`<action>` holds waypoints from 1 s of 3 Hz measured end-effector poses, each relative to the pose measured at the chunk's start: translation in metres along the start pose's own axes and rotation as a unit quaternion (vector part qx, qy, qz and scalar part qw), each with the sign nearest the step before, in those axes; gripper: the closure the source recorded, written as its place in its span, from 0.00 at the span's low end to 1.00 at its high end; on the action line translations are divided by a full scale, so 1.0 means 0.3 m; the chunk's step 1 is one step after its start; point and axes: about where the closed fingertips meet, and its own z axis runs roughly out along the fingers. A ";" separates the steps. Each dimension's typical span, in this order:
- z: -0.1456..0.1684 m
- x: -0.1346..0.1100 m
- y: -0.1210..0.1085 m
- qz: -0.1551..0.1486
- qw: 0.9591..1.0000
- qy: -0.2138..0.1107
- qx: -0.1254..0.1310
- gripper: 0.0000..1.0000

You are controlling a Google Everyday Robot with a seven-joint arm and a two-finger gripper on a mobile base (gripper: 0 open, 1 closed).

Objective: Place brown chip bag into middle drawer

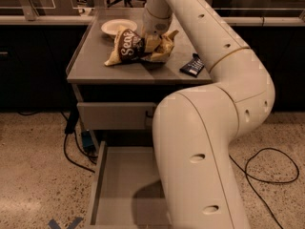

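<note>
The brown chip bag (131, 49), crumpled dark-brown and pale-yellow foil with white lettering, lies on the grey cabinet top (90, 63). Its right end is bunched up and raised over a dark shadow. My gripper (153, 43) comes down from the white arm onto that raised end and is shut on the bag. The bag's folds partly hide the fingers. The middle drawer (119, 185) stands pulled out low in front of the cabinet, a grey tray with a bare floor. My arm's big lower link covers its right part.
A pale bowl (118, 26) sits behind the bag on the cabinet top. A small dark-blue snack bar wrapper (192, 65) lies to the right. A closed grey drawer front (112, 116) is above the open drawer. Black cables (267, 175) lie on the speckled floor.
</note>
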 end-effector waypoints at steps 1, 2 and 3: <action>-0.027 -0.019 -0.001 -0.009 1.000 -0.003 0.004 1.00; -0.133 -0.022 0.020 -0.016 1.000 0.007 0.014 1.00; -0.260 -0.022 0.064 -0.016 0.999 0.019 0.029 1.00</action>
